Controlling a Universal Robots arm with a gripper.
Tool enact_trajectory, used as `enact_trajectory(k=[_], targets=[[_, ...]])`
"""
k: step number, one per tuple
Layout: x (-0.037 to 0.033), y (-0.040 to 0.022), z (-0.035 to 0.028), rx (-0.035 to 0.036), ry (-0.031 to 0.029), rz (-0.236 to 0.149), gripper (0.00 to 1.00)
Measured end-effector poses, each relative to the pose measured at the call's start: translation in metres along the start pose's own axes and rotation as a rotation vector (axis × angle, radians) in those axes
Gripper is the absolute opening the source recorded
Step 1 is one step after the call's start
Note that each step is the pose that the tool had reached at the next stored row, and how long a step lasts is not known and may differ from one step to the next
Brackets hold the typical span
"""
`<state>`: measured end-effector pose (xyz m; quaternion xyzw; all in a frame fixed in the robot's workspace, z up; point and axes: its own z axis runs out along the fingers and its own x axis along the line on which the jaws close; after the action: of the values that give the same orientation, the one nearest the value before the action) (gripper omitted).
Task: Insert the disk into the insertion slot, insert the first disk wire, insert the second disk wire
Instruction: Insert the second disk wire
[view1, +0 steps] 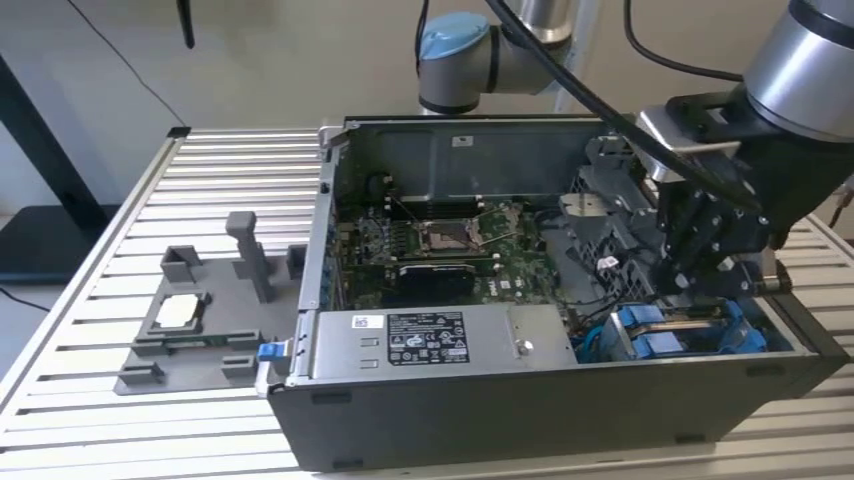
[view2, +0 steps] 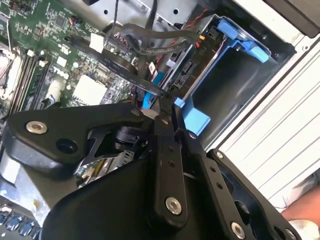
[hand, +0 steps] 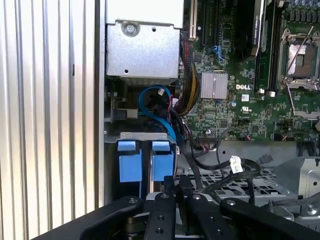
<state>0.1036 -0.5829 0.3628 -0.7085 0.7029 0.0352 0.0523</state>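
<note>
Exterior view: an open case (view1: 534, 410) lies on a slatted table (view1: 94, 270), its board (view1: 454, 240) facing up and a grey metal box (view1: 427, 340) along the near side. The gripper (view1: 687, 285) hangs inside the case at the exterior view's right end, just above the slot (view1: 681, 335), whose blue rails show at the near right corner. On the table, well apart at the exterior view's left, sits a grey tray (view1: 147, 375) with upright posts and a small pale flat part (view1: 180, 312) on it. In the second wrist view the gripper (view2: 167, 100) has its fingers (view2: 161, 135) drawn narrow, nearly together, with the tips beside a blue tab at the edge of the slot (view2: 235, 75); a black flat wire (view2: 125, 67) runs up to the tips, but I cannot tell whether they pinch it. The inside of the slot there looks dark. In the first wrist view the gripper (hand: 176, 182) stands just beside two blue tabs of the slot (hand: 131, 167), with a blue wire (hand: 150, 112) curving above them and black wires (hand: 220, 172) lying over a perforated metal plate (hand: 240, 187) next to it.
</note>
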Motion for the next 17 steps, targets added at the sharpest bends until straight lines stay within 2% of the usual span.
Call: enact_trajectory(k=[2, 4, 8, 12, 17], targets=[[0.0018, -0.0025, 0.0017, -0.0009, -0.0070, 0.000, 0.16], [0.0024, -0.0075, 0.0032, -0.0023, -0.0146, 0.001, 0.16], [0.0030, -0.0180, 0.0070, -0.0062, -0.0237, 0.001, 0.16], [0.0037, -0.0196, 0.0110, -0.0103, -0.0251, 0.010, 0.16], [0.0043, -0.0199, 0.0160, -0.0075, -0.0262, 0.037, 0.16]])
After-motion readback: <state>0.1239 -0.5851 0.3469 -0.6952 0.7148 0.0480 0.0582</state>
